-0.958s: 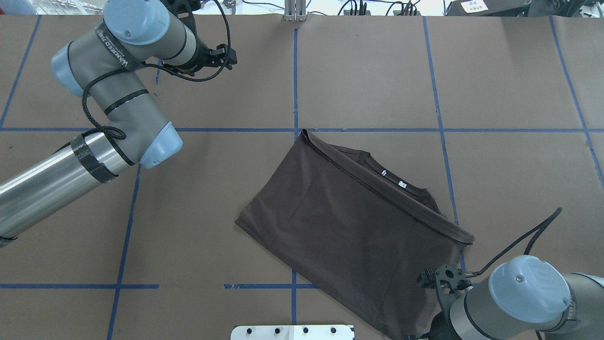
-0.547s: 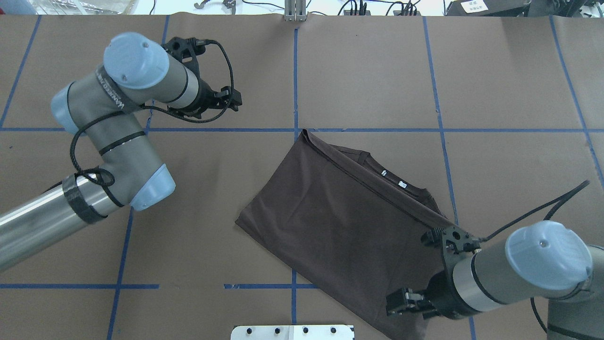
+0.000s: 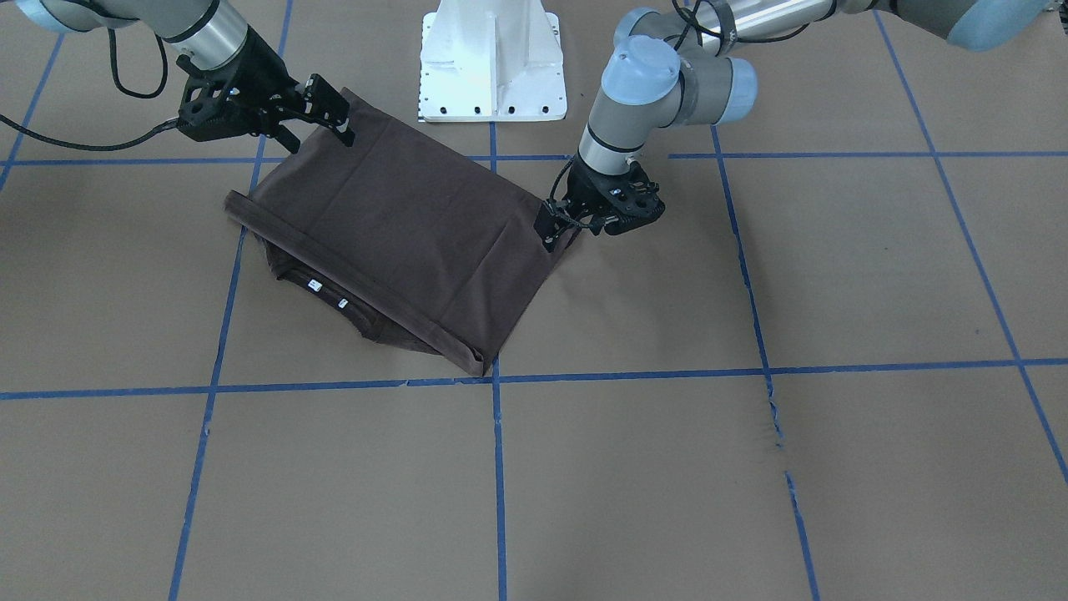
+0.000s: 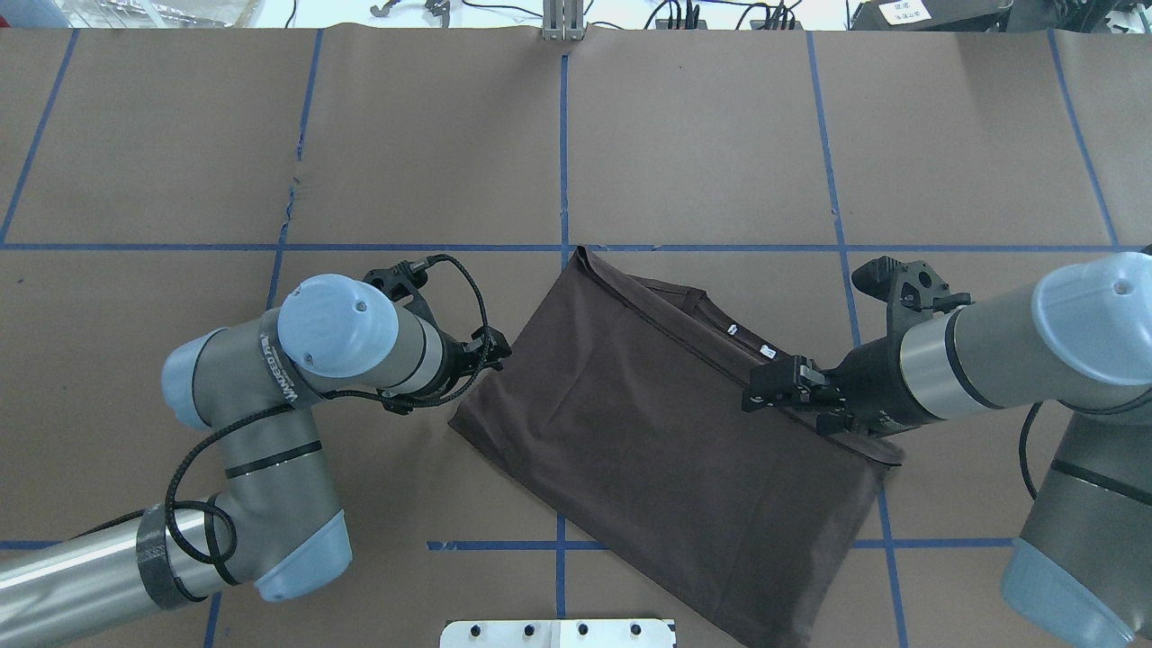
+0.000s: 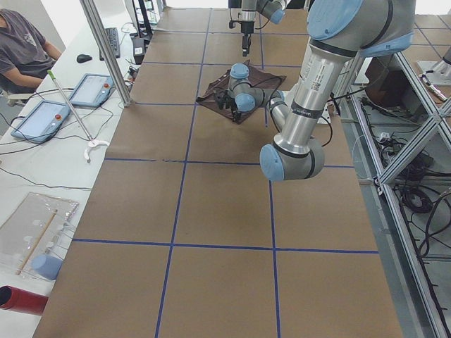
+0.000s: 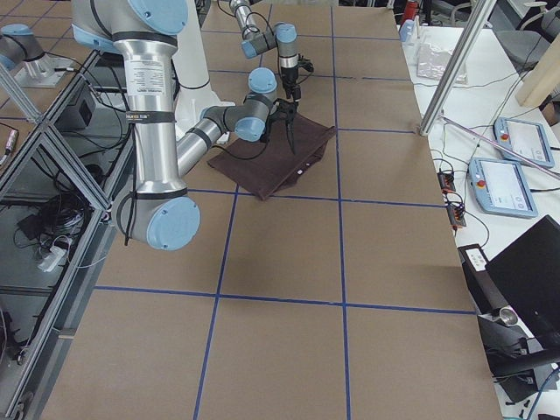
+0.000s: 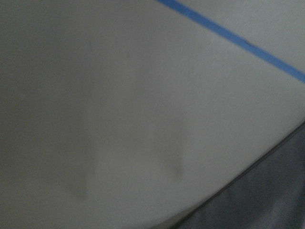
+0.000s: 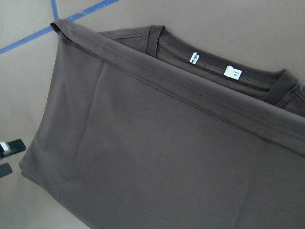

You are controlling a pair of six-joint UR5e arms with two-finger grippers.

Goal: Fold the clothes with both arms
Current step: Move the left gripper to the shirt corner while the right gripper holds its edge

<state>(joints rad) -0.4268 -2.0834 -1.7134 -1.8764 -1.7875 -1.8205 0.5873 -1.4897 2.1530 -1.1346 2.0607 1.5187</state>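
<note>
Where the white pedestal base (image 4: 558, 633) sits at the near edge of the table (image 4: 702, 135), the dark brown T-shirt (image 4: 648, 432) lies just beyond it, folded flat on the brown paper and set askew to the blue tape lines (image 4: 563, 135), its nearest corner reaching down beside the pedestal. Farther in, the left hand (image 4: 498, 346) is low at the shirt's left corner; the right wrist view shows two of its fingertips (image 8: 12, 147) spread apart with bare paper between them, just beside the fabric edge, and whether they touch it cannot be told. Across the shirt, the right hand (image 4: 774, 391) hovers over the turned-back hem band near the right end, its fingers parted and nothing between them. Beyond that band the ribbed collar (image 8: 214, 71) shows, with two small white labels (image 8: 233, 72) inside it. Past the shirt's far corner, which touches a tape crossing, brown paper runs to the far edge
</note>
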